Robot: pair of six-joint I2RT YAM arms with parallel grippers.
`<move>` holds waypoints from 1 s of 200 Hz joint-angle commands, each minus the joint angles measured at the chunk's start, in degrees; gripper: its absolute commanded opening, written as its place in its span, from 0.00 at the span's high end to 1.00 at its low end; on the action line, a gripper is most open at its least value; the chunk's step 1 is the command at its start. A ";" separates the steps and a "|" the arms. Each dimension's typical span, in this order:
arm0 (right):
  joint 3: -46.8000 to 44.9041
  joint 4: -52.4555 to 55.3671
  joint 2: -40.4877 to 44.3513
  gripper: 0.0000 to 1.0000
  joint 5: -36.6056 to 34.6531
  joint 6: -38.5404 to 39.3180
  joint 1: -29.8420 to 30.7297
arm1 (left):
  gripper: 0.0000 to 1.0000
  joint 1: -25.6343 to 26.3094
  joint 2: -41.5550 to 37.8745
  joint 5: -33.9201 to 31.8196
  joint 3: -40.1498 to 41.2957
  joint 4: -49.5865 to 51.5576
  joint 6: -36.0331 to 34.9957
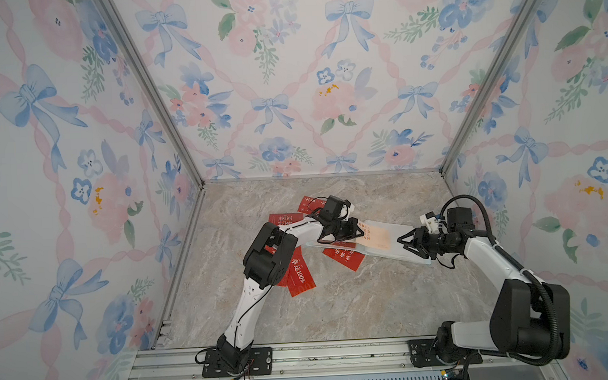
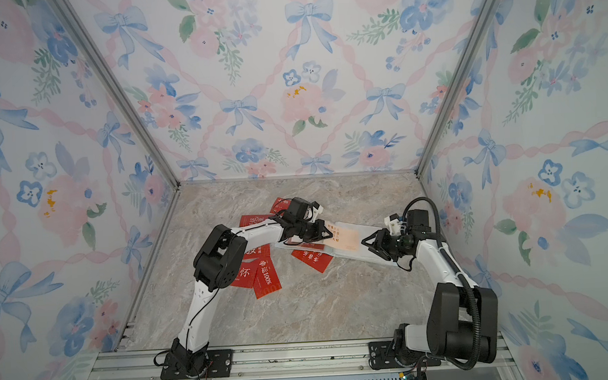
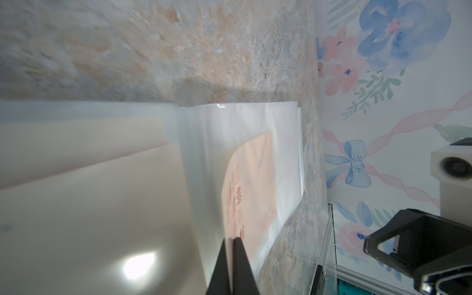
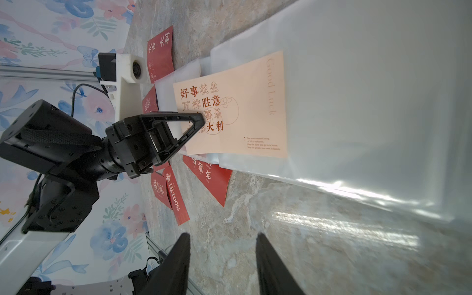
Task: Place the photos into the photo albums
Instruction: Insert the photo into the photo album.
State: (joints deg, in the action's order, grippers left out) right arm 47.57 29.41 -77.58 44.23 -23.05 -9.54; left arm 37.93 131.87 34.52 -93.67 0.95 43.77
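Note:
The photo album (image 1: 402, 252) (image 2: 372, 257) lies open on the marble table, its clear sleeve pages (image 4: 357, 102) (image 3: 281, 143) spread out. A cream photo (image 1: 378, 238) (image 2: 348, 240) (image 4: 242, 107) with orange-red characters lies on the open page. In the left wrist view this cream photo (image 3: 251, 184) looks veiled by clear film. My left gripper (image 1: 362, 231) (image 2: 331, 234) (image 3: 233, 238) (image 4: 201, 118) is shut on its near edge. My right gripper (image 1: 405, 244) (image 2: 368, 246) (image 4: 222, 235) stands open and empty above the album's right page.
Several red photos lie on the table left of and under the album: one (image 1: 343, 258) (image 4: 209, 176) partly beneath it, one (image 1: 299, 273) by the left elbow, others (image 1: 286, 218) behind the left arm. Flowered walls enclose three sides.

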 commanded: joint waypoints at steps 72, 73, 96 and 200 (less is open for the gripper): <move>-0.05 1.59 1.64 0.57 -0.85 1.32 0.56 | 1.00 1.81 4.48 0.24 -4.74 0.65 1.78; -0.08 1.56 1.60 0.57 -0.87 1.28 0.57 | 1.00 1.80 4.55 0.26 -4.76 0.64 1.82; 0.15 1.61 1.46 0.57 -0.89 1.30 0.52 | 1.00 1.96 5.13 0.45 -5.29 0.72 1.87; 0.56 2.28 1.68 0.57 -0.97 1.69 0.50 | 0.68 0.72 1.20 -3.42 -2.92 2.81 1.02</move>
State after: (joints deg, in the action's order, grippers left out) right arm 47.57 29.89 -76.99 44.05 -22.61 -9.54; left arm 38.98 135.28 33.04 -97.60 1.04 45.58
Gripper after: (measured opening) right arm 0.434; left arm 0.318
